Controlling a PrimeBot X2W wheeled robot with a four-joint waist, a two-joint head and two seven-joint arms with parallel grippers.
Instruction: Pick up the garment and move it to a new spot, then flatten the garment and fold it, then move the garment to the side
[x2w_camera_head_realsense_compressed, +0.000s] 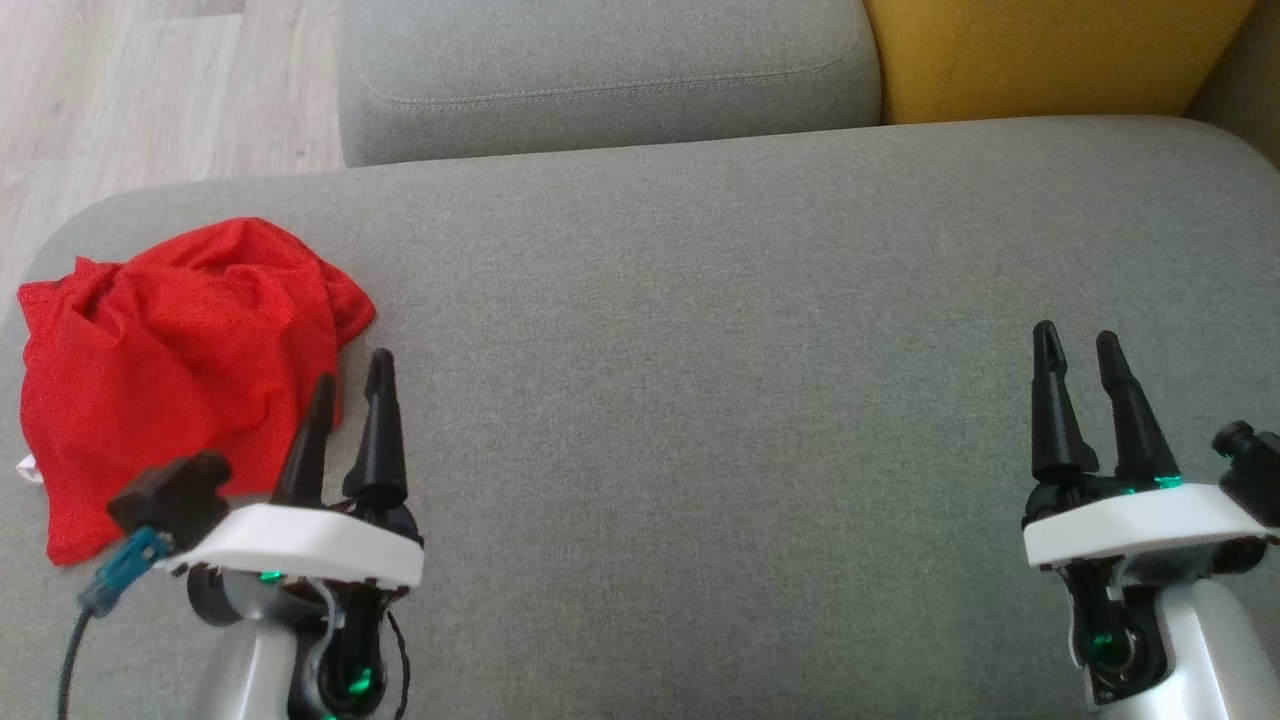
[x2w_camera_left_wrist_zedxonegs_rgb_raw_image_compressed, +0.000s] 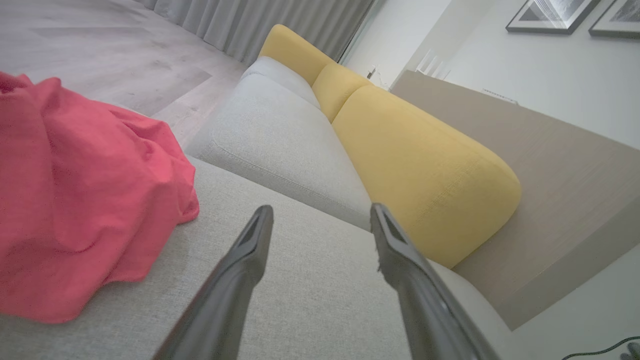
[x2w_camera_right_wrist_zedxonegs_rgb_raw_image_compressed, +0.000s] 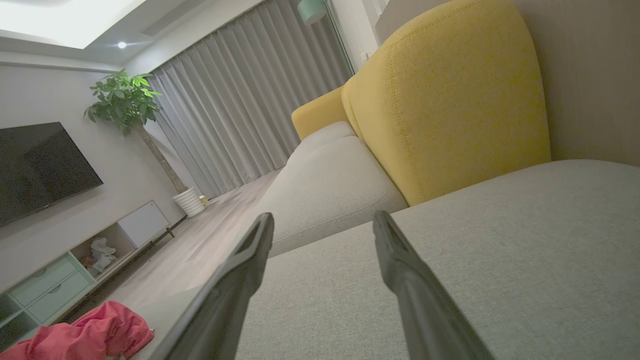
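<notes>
Both released and empty: my left hand (x2w_camera_head_realsense_compressed: 352, 368) is hovering just right of the crumpled red garment (x2w_camera_head_realsense_compressed: 170, 370), while my right hand (x2w_camera_head_realsense_compressed: 1075, 333) is hanging well apart

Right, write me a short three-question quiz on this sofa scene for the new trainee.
1. True or false: the left hand is gripping the red garment.
2. The garment is: A) folded flat, B) crumpled in a heap, C) draped over the backrest.
3. Fill in: the backrest cushion behind the grey seat cushion is ___ in colour.

Key: 1 false, the hand is open and empty beside it; 2 B; 3 yellow.
</notes>
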